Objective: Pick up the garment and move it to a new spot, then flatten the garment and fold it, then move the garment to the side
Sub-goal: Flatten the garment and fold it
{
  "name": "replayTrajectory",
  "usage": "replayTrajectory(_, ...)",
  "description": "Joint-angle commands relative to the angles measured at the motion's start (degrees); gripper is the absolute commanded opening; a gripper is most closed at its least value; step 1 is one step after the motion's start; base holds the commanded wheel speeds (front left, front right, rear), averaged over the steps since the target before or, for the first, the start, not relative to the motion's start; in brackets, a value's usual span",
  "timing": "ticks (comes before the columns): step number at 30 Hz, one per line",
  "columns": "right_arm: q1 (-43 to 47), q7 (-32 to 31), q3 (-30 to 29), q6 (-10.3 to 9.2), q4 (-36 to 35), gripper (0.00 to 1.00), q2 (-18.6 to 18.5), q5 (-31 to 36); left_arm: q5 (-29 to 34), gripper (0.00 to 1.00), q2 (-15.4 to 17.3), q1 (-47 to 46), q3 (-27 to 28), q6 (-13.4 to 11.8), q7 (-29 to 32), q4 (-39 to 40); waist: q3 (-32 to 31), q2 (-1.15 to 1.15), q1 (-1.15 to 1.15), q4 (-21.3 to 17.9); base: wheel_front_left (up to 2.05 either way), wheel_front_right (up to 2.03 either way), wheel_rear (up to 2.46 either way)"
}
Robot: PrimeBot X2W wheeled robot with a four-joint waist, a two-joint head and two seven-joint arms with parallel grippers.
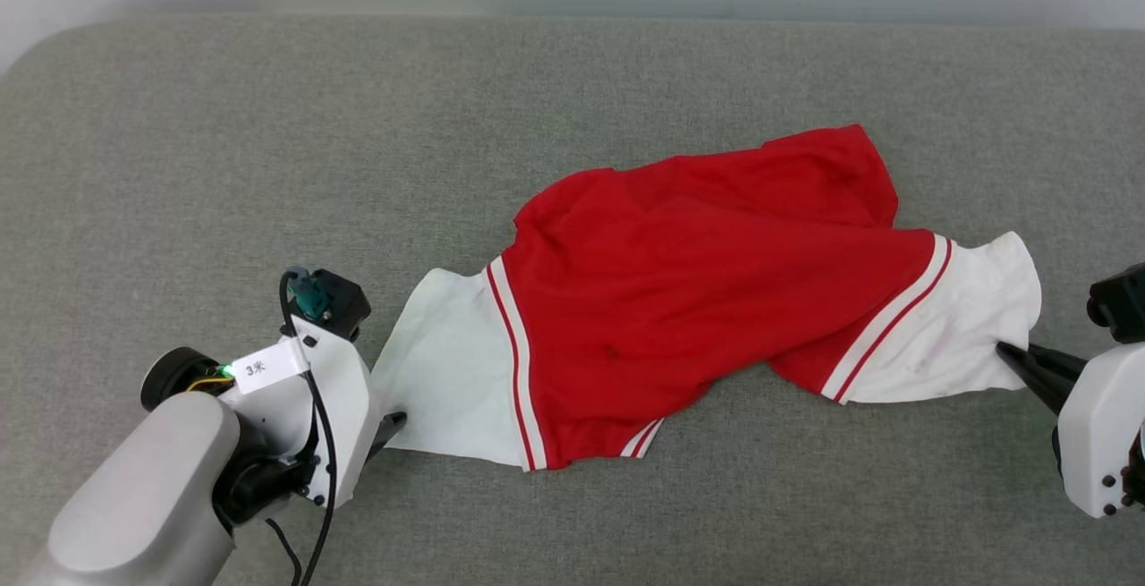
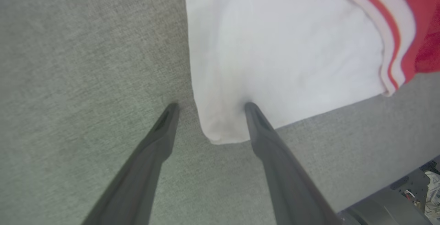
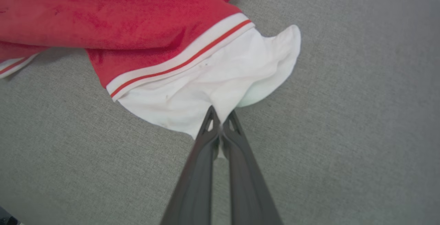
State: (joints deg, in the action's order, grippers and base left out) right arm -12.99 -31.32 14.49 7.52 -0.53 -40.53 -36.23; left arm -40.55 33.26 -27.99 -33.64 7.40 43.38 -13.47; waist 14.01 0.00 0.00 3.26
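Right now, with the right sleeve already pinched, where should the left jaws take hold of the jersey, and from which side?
Probably the near corner of the white left sleeve, approached from the outer left end of the jersey, low along the grey cushion. That corner lies flat with a free hem, and the open left jaws straddle its edge.

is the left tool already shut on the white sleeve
No, the left tool stands open, one finger on the garment at its white sleeve corner, the other over the grey cushion.
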Motion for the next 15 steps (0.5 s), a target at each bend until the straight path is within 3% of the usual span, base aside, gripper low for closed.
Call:
replayTrajectory(1, -0.7, -0.2, 0.2, -0.06, -0.3, 0.00, 0.4, 0.3, 0.0, 1.00, -0.3, -0.9, -0.5, 0.0, -0.6, -0.7, 0.7, 0.00, 0.00, -0.4, 0.00, 0.00, 0.00)
replayTrajectory(11, -1.9, -0.2, 0.7, -0.06, -0.2, 0.00, 0.3, 0.4, -3.8, 1.00, 0.1, 0.5, -10.0, 0.1, 3.0, -6.2, 1.8, 0.00, 0.00, -0.7, 0.00, 0.00, 0.00)
replayTrajectory(12, -1.9, -0.2, 0.8, -0.06, -0.2, 0.00, 0.3, 0.4, -4.4, 0.92, 0.4, 0.5, -10.7, 0.1, 3.2, -6.2, 1.7, 0.00, 0.00, -0.6, 0.00, 0.00, 0.00)
replayTrajectory(13, -2.0, -0.1, 0.8, -0.06, -0.2, 0.00, 0.3, 0.4, -4.8, 0.41, 0.5, 0.4, -11.1, 0.1, 3.0, -6.2, 1.6, 0.00, 0.00, -0.6, 0.00, 0.00, 0.00)
replayTrajectory(14, -2.1, -0.1, 0.9, -0.06, -0.2, 0.00, 0.4, 0.4, -5.4, 0.00, 0.6, 0.2, -11.6, 0.1, 2.7, -6.4, 1.5, 0.00, 0.00, -0.5, 0.00, 0.00, 0.00)
replayTrajectory(15, -2.3, 0.0, 1.0, -0.06, -0.3, 0.00, 0.4, 0.4, -5.8, 0.00, 0.7, 0.1, -12.0, 0.1, 2.3, -6.6, 1.4, 0.00, 0.00, -0.5, 0.00, 0.00, 0.00)
